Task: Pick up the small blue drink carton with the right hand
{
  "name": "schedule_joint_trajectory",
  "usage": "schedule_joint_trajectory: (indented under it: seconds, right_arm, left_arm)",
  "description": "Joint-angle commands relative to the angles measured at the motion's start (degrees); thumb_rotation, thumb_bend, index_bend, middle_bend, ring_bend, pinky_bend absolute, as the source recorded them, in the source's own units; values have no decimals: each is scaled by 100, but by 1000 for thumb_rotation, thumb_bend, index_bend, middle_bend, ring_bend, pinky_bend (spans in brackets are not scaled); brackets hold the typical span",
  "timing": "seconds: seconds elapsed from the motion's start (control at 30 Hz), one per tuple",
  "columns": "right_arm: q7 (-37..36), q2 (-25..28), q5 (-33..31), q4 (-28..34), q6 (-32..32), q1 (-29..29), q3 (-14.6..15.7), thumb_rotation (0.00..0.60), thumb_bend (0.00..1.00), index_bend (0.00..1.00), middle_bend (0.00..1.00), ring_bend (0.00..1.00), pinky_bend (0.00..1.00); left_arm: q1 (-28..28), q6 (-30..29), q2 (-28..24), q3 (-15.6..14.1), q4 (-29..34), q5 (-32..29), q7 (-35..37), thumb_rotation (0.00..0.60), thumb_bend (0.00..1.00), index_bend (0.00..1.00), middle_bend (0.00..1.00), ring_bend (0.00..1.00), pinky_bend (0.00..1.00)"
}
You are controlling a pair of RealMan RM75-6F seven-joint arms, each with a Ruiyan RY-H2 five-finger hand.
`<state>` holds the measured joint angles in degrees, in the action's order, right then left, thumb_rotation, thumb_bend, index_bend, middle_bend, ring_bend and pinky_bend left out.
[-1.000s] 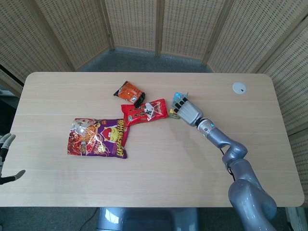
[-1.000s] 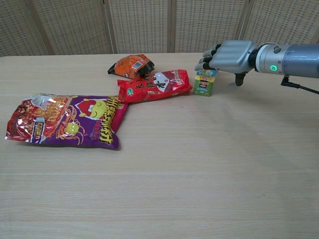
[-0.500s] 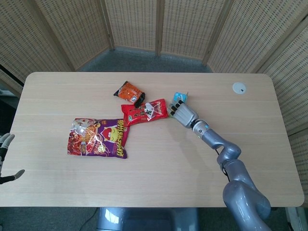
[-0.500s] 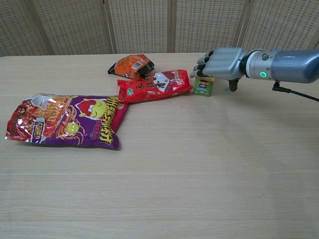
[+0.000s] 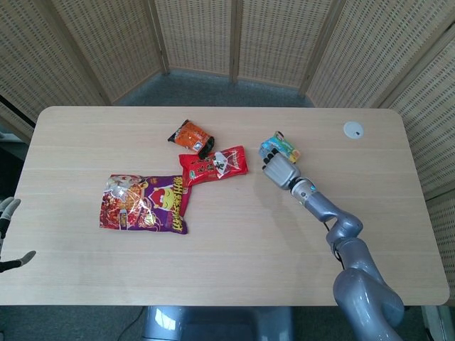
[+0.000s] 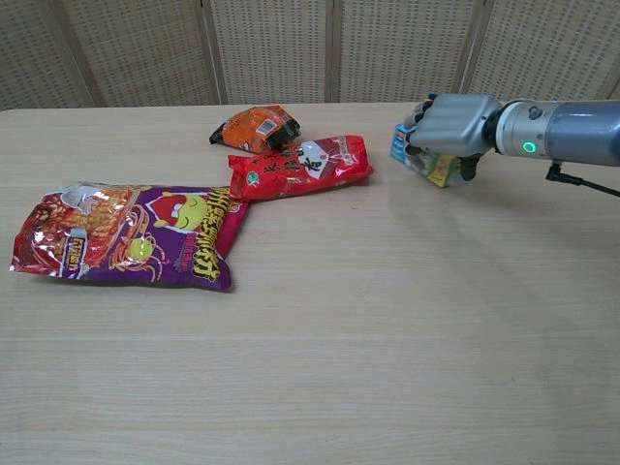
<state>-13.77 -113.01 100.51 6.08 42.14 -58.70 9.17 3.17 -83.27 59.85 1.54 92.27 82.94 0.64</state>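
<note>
Since the earlier frames, the small blue drink carton [image 6: 426,161] has left its upright stand beside the red packet and now sits tilted in the right hand [image 6: 453,125], still on the pale wooden surface [image 6: 387,320]. Fingers [image 6: 415,124] of the silver right hand are clamped over the carton's top, with the blue end and a green-yellow corner showing below the palm in the chest view. From the head view, the carton [image 5: 278,148] projects beyond the right hand [image 5: 281,170] on the far side, its blue top and an orange-yellow edge visible. The right forearm, bearing a green indicator light, reaches in from the right edge of the chest view.

To the left of the carton, near but now apart from it, lies the flat red snack packet [image 6: 299,165]. Just behind that packet rests the small orange snack bag with a black end [image 6: 255,127]. The large purple and red crisp bag [image 6: 133,235] lies flat towards the left, its right edge just beside the red packet's left end. A small white round disc [image 5: 352,129] sits near the far right corner of the surface.

The left hand [image 5: 8,227] shows only at the left edge of the head view, off the surface, fingers apart and holding nothing.
</note>
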Motion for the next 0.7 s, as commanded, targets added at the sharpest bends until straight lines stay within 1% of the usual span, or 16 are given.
schedule_joint_trajectory:
  seconds: [0.03, 0.13, 0.23, 0.33, 0.47, 0.57, 0.63, 0.7]
  right_arm:
    - [118, 73, -88, -114, -55, 114, -54, 600, 347, 408, 346, 162, 111]
    - [349, 180, -299, -191, -280, 252, -232, 600, 347, 401, 342, 162, 111]
    - [457, 295, -448, -138, -305, 372, -360, 600, 343, 396, 335, 162, 111]
    - [368, 417, -575, 33, -39, 488, -478, 600, 335, 387, 327, 163, 110]
    - [16, 581, -622, 333, 515, 616, -530, 600, 334, 356, 311, 162, 111]
    - [-245, 634, -769, 541, 803, 669, -686, 600, 334, 285, 282, 153, 111]
    - [-391, 644, -938, 679, 801, 656, -855, 600, 334, 200, 243, 113, 108]
    - [-508, 656, -1151, 853, 710, 595, -1069, 600, 334, 84, 161, 41, 81]
  left_arm:
    - [-1, 0, -3, -1, 7, 0, -2, 600, 0, 34, 0, 0, 0]
    - [7, 15, -1, -6, 12, 10, -6, 600, 0, 34, 0, 0, 0]
    - [21, 46, 3, -23, 17, 34, -4, 600, 0, 35, 0, 0, 0]
    - [37, 70, 4, -33, 21, 56, 0, 600, 0, 35, 0, 0, 0]
    - [57, 90, 1, -43, 35, 94, 23, 600, 0, 37, 0, 0, 0]
    - [76, 123, 11, -59, 35, 121, 25, 600, 0, 37, 0, 0, 0]
    - [83, 139, 18, -71, 34, 134, 16, 600, 0, 37, 0, 0, 0]
    - [87, 146, 23, -83, 35, 151, 12, 600, 0, 37, 0, 0, 0]
